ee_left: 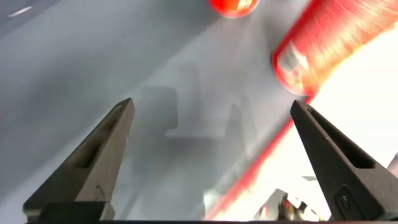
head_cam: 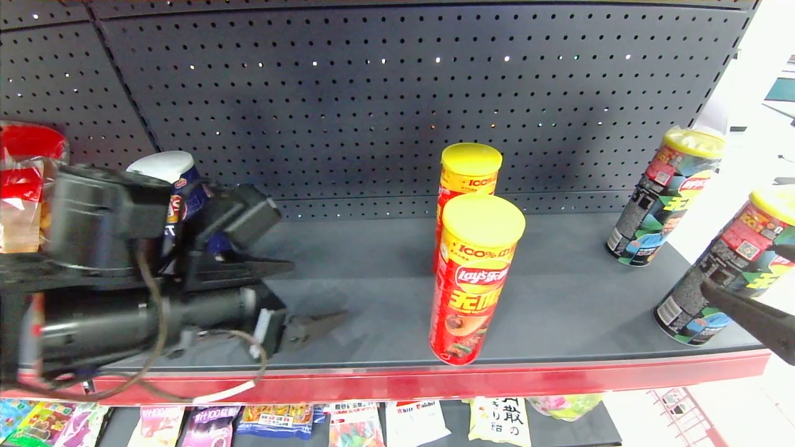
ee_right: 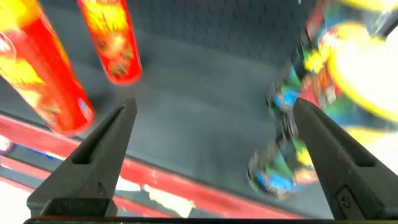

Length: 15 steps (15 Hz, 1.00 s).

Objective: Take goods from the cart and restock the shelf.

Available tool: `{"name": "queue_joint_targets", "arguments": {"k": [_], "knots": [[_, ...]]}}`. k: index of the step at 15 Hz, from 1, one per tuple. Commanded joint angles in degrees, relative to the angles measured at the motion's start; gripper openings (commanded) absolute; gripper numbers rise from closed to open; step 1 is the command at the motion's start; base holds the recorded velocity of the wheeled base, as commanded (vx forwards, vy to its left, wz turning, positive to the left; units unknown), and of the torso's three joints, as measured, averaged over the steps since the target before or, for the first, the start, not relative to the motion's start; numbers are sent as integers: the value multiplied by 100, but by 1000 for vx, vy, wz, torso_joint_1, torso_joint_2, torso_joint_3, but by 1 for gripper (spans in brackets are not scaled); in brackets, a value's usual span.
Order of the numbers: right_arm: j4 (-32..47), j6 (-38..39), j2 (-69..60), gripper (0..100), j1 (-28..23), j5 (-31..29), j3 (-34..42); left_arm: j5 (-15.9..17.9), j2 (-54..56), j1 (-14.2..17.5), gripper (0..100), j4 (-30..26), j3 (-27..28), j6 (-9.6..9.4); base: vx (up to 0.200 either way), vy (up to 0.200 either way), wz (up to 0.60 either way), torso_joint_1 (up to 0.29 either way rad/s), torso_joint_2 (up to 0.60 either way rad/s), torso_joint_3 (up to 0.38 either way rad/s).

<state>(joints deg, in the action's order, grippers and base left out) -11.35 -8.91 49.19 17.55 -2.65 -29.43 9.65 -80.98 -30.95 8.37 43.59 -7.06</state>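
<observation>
Spreading wide with nothing between them, the fingers (ee_left: 102, 152) of the left gripper (ee_left: 212, 104) hang low over the left part of the grey shelf (head_cam: 372, 273), close to its red front lip (head_cam: 435, 379). Just behind that arm stands a blue can with a white lid (head_cam: 177, 177). Farther left is a clear packet with a red top (head_cam: 25, 180).

The fingers (ee_right: 93, 162) of the right gripper (ee_right: 214, 102) are likewise parted and pinch nothing. They sit at the shelf's right end, by the nearer dark can with a yellow lid (head_cam: 726, 273). One finger crosses in front of its lower half, and I cannot tell whether it touches. A second dark can (head_cam: 667, 192) stands upright farther back, near the pegboard wall (head_cam: 372, 93).

Mid-shelf, two red crisp cans with yellow lids stand upright, one behind the other. The front red can (head_cam: 475, 279) is near the lip and the rear red can (head_cam: 469, 167) is close behind it. Both are well apart from either gripper.

Snack packets (head_cam: 348, 422) lie on the shelf below.
</observation>
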Motion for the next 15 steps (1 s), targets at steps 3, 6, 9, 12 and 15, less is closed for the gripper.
{"name": "queue_joint_targets", "arguments": {"k": [3,6,9,12,15], "knots": [[915,-41,-990,100,-191,-157,16,-1607,4591,195,100,-3448,-422,11,0,0,0,0,0,0],[2111,-5,-1948,100,-736,-210,-2,-2240,5628,1249,100,-3966,-765,20,0,0,0,0,0,0],[2137,-41,-2036,100,-1105,-219,34,-2178,5743,2234,100,-4186,-940,29,0,0,0,0,0,0],[2172,-41,-2036,100,-1114,-219,42,-2161,5795,2243,100,-4142,-976,-32,0,0,0,0,0,0],[2181,-58,-2010,100,-1123,-219,165,-2152,5936,2243,100,-4089,-1011,-41,0,0,0,0,0,0]]}}
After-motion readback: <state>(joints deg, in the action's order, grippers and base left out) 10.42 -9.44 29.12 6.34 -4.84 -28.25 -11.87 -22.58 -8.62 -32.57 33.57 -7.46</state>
